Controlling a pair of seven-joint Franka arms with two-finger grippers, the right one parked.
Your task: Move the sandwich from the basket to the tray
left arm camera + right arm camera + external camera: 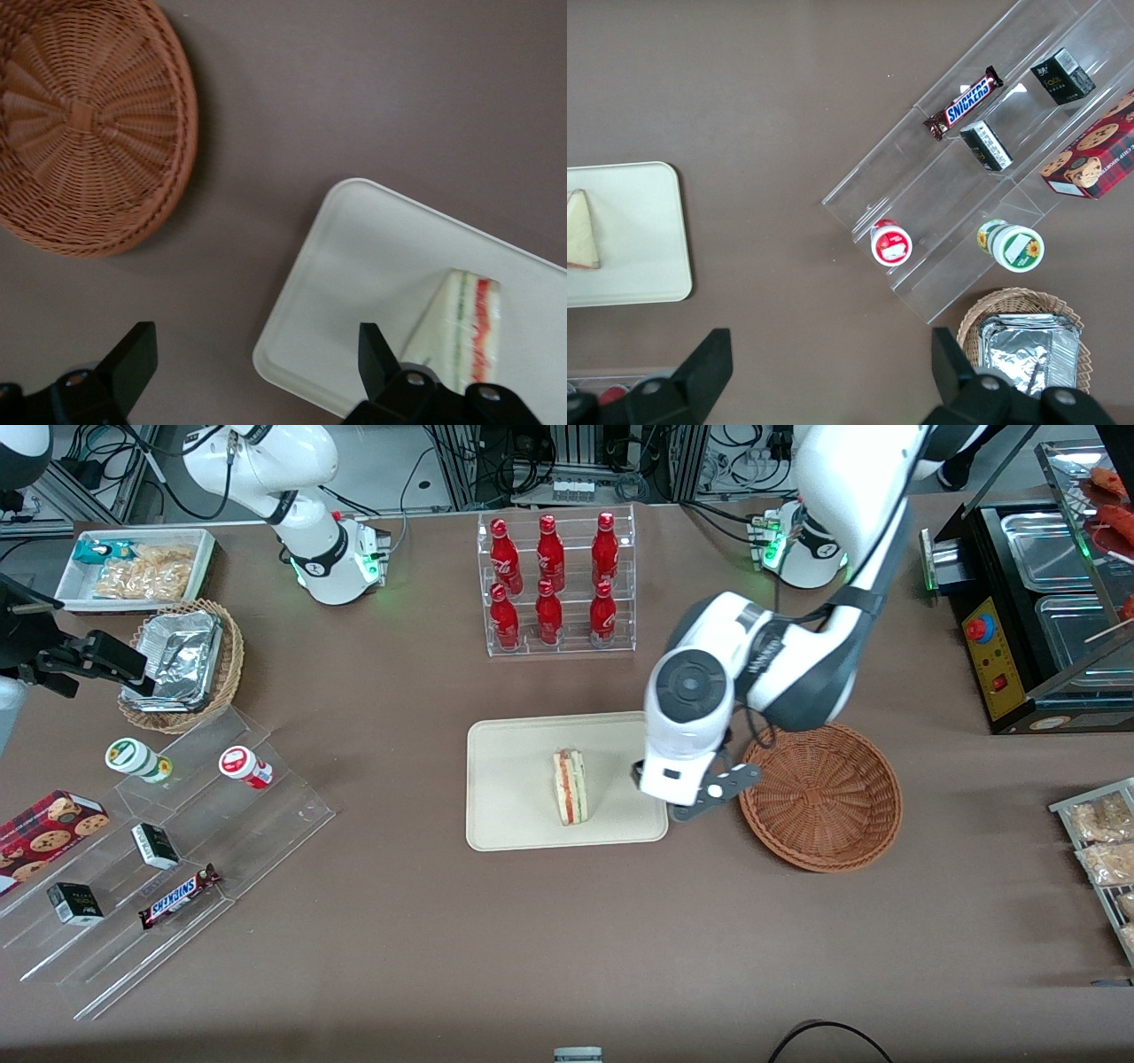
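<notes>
**Mika:** Midway along the bench, well in from every edge, the sandwich (570, 786) rests on the tray (509, 779), set on edge with its red, orange and green layers facing up.

**Jon:** So the basket (824, 797) has nothing left in it?

**Mika:** Right, its woven bottom is bare in both the front and left wrist views. It sits just beside the tray, toward the working arm's end of the bench, with a narrow strip of bench between the two rims.

**Jon:** And the gripper (252, 372)?

**Mika:** It hangs above that strip and the tray's nearest rim, fingers (131, 359) spread wide with nothing between them. I'd judge the placing done, since the wedge lies apart from the fingers, near the tray's centre.

**Jon:** Why centre and not the rim?

**Mika:** Probably so it stands upright on the tray's floor instead of tipping against the low rim.

**Jon:** Anything close by?

**Mika:** Only the rack of red bottles (554, 584), nearer the bench's back edge and well apart from the tray.
</notes>
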